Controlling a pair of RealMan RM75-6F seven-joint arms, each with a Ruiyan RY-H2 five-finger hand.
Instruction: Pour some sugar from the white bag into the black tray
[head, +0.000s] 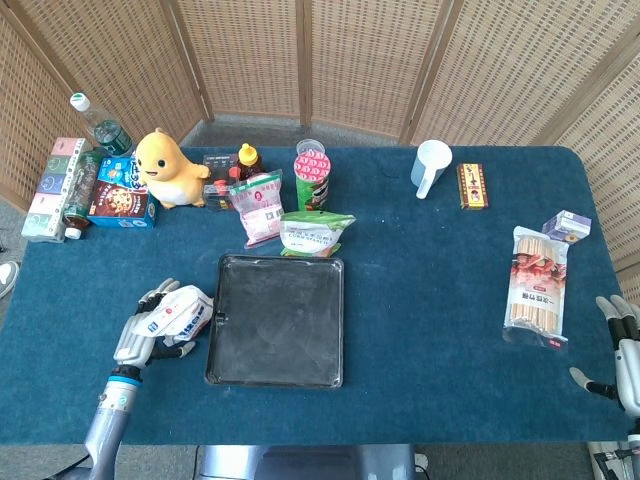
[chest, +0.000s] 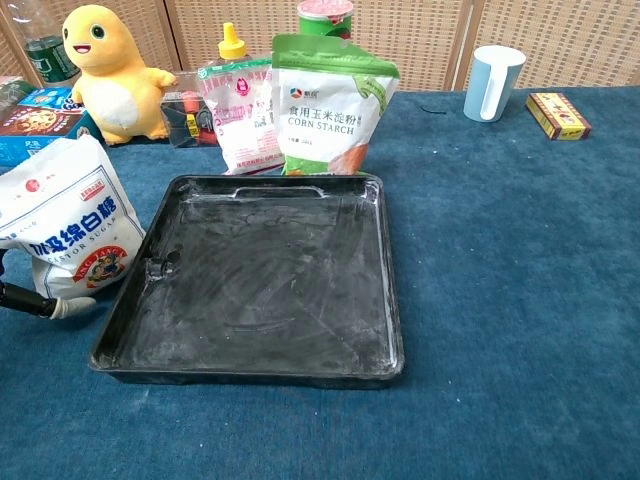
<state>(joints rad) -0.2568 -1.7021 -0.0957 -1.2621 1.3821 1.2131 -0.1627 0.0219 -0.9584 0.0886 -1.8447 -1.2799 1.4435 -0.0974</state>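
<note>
Left hand (head: 143, 330) pressed against the near side of the soft white plastic sugar bag with blue and red print (head: 182, 313), fingers curved around it; whether fully gripped or merely cupped, impossible to tell, only a fingertip (chest: 62, 308) showing in the chest view beneath the bag's lower corner. Bag (chest: 62, 233) standing upright just beside the left rim of the shallow black metal tray (chest: 395, 330), touching or nearly so. Likely a soft, slumping load (loose grains inside, so weight liable to shift once tilted), with a slick film skin; best taken around the middle from both sides, thumb opposite the fingers, leaving the top free as a spout. Tray (head: 338, 330) dusted with pale streaks, no heap of sugar in it yet. Right hand (head: 625, 355) idle at the far right table edge, fingers spread, holding nothing. Beyond the tray, a green-topped corn starch pouch (chest: 333, 105), a pink packet (chest: 238, 118) and a yellow plush toy (chest: 105, 70). All on a dark blue carpet-like tablecloth (head: 430, 270), probably grippy enough to steady the tray, with woven wicker screens (head: 360, 60) behind.
</note>
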